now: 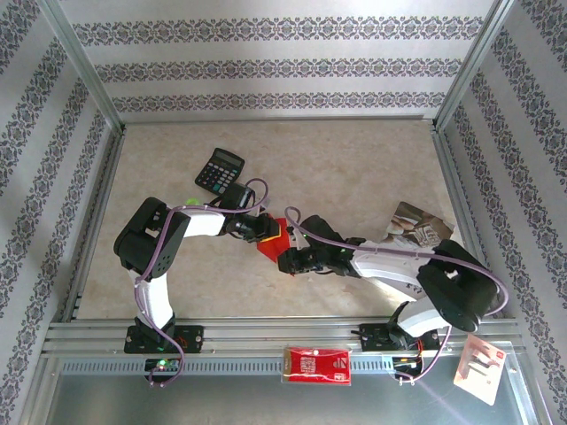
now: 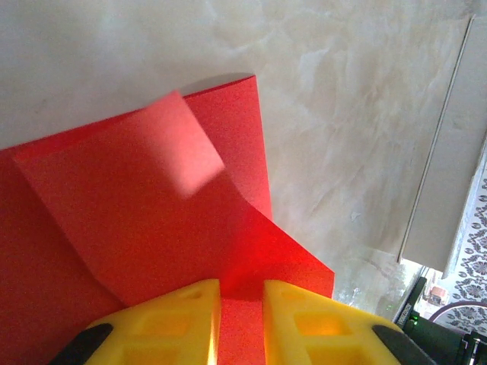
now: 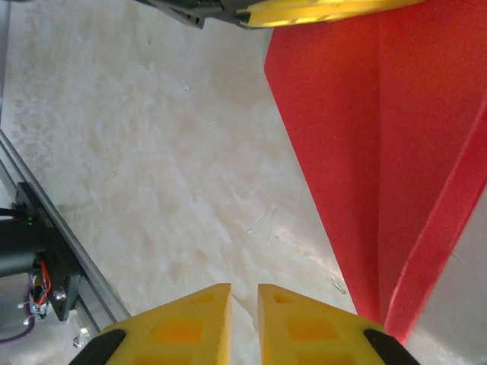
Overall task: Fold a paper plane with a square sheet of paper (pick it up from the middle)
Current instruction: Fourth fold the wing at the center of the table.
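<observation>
Two grippers meeting low over the table, just near-right of the calculator, presumably to share the creasing. Between them, the square sheet of paper: bright red, partly folded, one corner flap turned over, apparently kept down on the tabletop to take a firm crease. Left gripper set over the sheet's edge, jaws almost together with red paper showing in the slit. Cannot tell whether pinched or merely pressed down; probably there as an anchor. Right gripper on the sheet's side away from the calculator, narrowed to a slit, holding nothing, just beside a pointed folded edge, likely ready to pinch or sweep.

Well right of the calculator, a grey booklet, apart from the work. Far nearer than the calculator, on the front rail, a red-and-white packet. Judged no obstacle to the fold; closest crowding by the left wrist, just beside the calculator's near edge.
</observation>
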You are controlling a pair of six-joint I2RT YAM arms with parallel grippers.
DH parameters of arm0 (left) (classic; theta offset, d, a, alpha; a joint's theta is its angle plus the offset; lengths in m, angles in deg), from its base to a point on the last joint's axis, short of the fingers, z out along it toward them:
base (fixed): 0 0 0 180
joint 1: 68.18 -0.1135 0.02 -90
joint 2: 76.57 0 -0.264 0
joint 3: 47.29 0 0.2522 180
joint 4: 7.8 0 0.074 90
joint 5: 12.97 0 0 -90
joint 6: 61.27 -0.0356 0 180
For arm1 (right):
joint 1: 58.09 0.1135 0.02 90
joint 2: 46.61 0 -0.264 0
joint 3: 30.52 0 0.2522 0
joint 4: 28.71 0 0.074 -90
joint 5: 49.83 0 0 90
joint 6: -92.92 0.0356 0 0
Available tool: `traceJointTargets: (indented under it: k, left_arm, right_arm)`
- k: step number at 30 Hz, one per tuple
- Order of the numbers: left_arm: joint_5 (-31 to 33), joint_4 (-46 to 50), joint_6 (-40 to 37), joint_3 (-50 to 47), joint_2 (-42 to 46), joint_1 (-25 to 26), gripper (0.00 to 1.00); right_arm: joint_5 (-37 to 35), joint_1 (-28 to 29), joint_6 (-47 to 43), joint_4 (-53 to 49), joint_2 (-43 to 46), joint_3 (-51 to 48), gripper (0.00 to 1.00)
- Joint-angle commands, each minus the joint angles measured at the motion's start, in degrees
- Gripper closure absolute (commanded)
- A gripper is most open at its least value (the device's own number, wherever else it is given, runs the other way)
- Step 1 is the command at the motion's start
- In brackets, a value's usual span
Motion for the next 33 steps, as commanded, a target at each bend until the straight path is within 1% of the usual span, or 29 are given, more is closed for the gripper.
traceJointTargets:
  k: [1, 5, 10, 33]
  left_arm:
    - [4.47, 5.44, -2.09, -0.74, -2.65, -0.94, 0.79]
    - [4.47, 5.53, -2.05, -0.76, -2.52, -0.89, 0.79]
    - [4.44, 5.53, -2.13, -0.87, -2.56, -0.93, 0.79]
    - [4.46, 5.64, -2.13, -0.78, -2.58, -0.97, 0.79]
  right_arm:
    - [-0.81, -0.29, -1.99, -2.24, -2.79, 1.97, 0.85]
    - [0.31, -1.9, -1.81, -1.12, -3.8, 1.41, 0.87]
    - [0.7, -2.55, -2.07, -1.09, -4.26, 0.63, 0.88]
    - [0.0, -5.29, -3.75, -2.44, -5.19, -0.98, 0.92]
